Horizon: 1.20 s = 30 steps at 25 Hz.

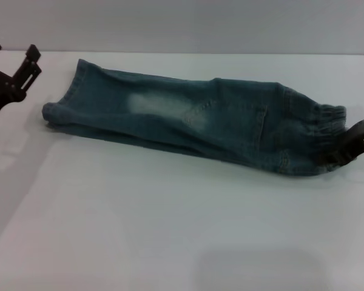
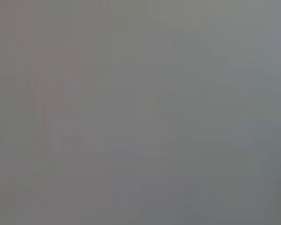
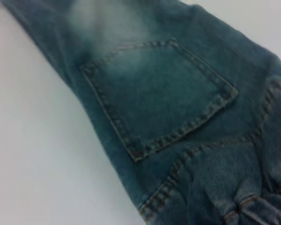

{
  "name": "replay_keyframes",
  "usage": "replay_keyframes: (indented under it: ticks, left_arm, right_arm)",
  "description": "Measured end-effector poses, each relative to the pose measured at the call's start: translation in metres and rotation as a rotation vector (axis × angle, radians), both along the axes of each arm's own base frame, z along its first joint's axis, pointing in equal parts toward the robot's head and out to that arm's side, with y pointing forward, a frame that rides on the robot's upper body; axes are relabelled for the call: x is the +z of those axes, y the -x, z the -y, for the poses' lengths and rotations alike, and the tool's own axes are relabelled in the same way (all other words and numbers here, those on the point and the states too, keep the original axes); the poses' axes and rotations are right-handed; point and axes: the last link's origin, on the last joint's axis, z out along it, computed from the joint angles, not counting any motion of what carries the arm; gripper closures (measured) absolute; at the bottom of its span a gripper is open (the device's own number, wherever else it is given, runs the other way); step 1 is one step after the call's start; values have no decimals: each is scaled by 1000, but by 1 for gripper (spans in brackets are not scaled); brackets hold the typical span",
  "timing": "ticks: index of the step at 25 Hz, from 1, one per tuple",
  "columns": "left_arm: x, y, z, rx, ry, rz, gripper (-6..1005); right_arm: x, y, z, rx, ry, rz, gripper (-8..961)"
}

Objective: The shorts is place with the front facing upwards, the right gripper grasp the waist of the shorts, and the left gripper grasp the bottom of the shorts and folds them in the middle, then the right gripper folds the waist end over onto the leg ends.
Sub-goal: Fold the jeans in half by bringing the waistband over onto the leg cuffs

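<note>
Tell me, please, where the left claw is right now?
In the head view, the left claw hovers open at the table's far left edge, clear of the shorts' leg ends.

1. Evenly, softly lit from above; no glare on the white desk [image 1: 170,230].
2. Faint grey shadows under the blue-green denim shorts [image 1: 194,121] and at lower left.
3. Left wrist view: featureless grey blur.
4. Right wrist view: slightly soft, stitching still legible.

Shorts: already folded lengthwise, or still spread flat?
Folded lengthwise: the shorts lie as one narrow strip, a single faded patch showing, layered edges at the hem end. The waist-over-legs fold is not done.
</note>
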Motion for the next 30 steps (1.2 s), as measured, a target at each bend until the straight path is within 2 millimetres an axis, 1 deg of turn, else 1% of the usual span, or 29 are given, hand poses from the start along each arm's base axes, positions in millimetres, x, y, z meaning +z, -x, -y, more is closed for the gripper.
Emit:
replay_keyframes:
  ticks: [1, 7, 11, 16, 20, 25, 30]
  left_arm:
    - [-2, -1, 0, -4, 6, -8, 202]
    - [-23, -20, -7, -72, 100, -52, 202]
    - [-40, -32, -12, -109, 176, -89, 202]
    - [-66, -45, -11, -169, 300, -164, 202]
    - [-86, -54, -7, -207, 390, -227, 202]
    - [-99, -58, -3, -234, 447, -265, 202]
    - [-110, -62, 3, -265, 503, -299, 202]
  right_arm:
    - [3, 3, 3, 2, 13, -10, 776]
    - [17, 14, 27, 27, 105, -84, 875]
    - [25, 18, 47, 59, 171, -135, 874]
    - [46, 16, 67, 91, 176, -252, 876]
    - [56, 15, 76, 98, 184, -320, 877]
    - [59, 21, 84, 146, 224, -376, 877]
    - [66, 29, 87, 200, 230, -425, 878]
